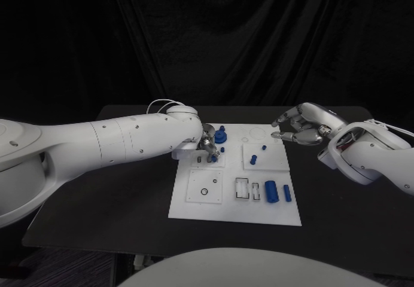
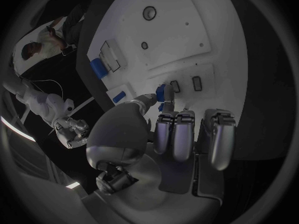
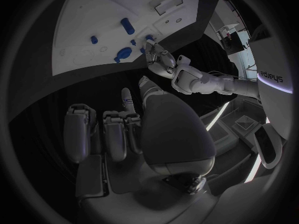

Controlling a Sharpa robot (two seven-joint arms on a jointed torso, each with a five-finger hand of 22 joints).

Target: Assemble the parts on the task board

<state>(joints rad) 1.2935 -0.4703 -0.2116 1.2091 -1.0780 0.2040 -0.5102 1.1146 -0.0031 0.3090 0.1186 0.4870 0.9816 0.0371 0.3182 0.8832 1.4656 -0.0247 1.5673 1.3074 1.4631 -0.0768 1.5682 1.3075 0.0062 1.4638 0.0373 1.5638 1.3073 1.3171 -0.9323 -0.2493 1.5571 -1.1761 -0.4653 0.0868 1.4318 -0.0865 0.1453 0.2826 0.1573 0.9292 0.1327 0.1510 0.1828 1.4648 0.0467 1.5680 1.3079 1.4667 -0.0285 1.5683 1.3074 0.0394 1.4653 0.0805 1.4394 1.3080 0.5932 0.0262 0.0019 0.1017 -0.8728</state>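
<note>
Left hand (image 1: 207, 145) down over the far-left part of the board (image 1: 194, 206), fingertips pinching a small blue part (image 2: 163, 92) above the white surface; remaining fingers (image 2: 177, 134) curled side by side beside it. Two dark-rimmed slots (image 2: 196, 83) just beyond the pinched piece on the board. Close beside the hand, toward the far edge, a blue knob (image 1: 221, 136) upright on the board.

Right hand (image 1: 304, 131) off the board's far-right corner, above the black table (image 1: 103, 215), fingers curled in toward the palm, nothing in them; from the right wrist, fingers (image 3: 118, 134) bunched and apart from the board. Well apart from the left hand, with the board's far end between them.

Mid-board, right of the left hand: a short blue peg (image 1: 253, 159) and a smaller blue bit (image 1: 264, 147) farther back. Nearer, in a row: two outlined rectangular recesses (image 1: 242, 188), then a thick blue cylinder (image 1: 271, 191), then a slimmer blue pin (image 1: 287, 192) close to the right edge. Near-left on the board, a small dark ring (image 1: 203, 192) in a square panel. Faint round outline (image 1: 257, 131) at the far end, between the knob and the right hand.

Left forearm (image 1: 112, 143) across the table's far-left, covering that side of the approach. Bare table on the left, on the right beyond the board's edge, and along the near side. Black curtain (image 1: 207, 54) behind the far edge.
</note>
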